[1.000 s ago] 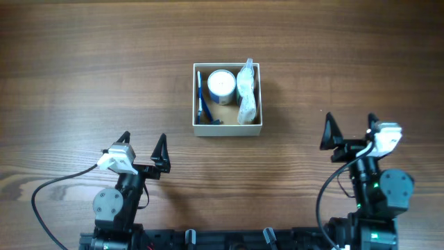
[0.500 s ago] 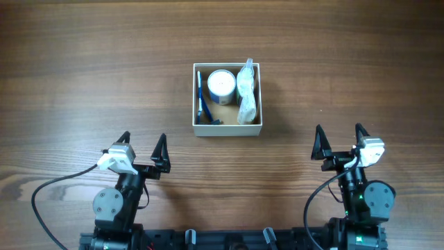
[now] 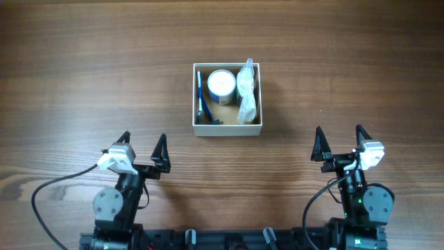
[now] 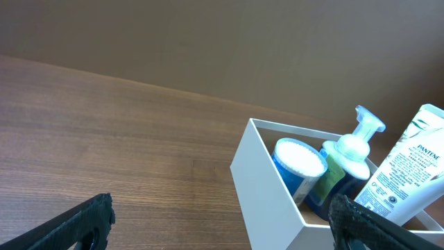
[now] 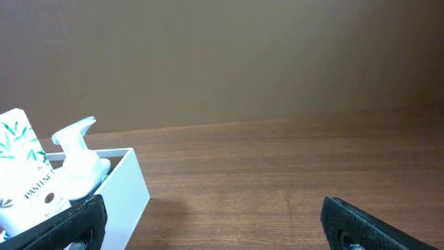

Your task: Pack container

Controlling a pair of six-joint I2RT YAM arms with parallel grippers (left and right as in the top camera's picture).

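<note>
Both of your grippers stood spread and empty near the table's (image 3: 83, 62) front edge: the left gripper (image 3: 143, 142) and the right gripper (image 3: 338, 139), each well apart from the container (image 3: 227, 129), which sat mid-table, farther out and between them. It held a white-lidded jar (image 3: 221, 84), a pump bottle (image 4: 354, 142), a Pantene tube (image 4: 406, 173) and a blue-handled item (image 3: 200, 94). Its thin walls looked light and easily dented. I judged a wall's top edge near a corner the stiffest place to pinch.

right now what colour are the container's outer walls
White; the container shows its near wall best in the left wrist view.
</note>
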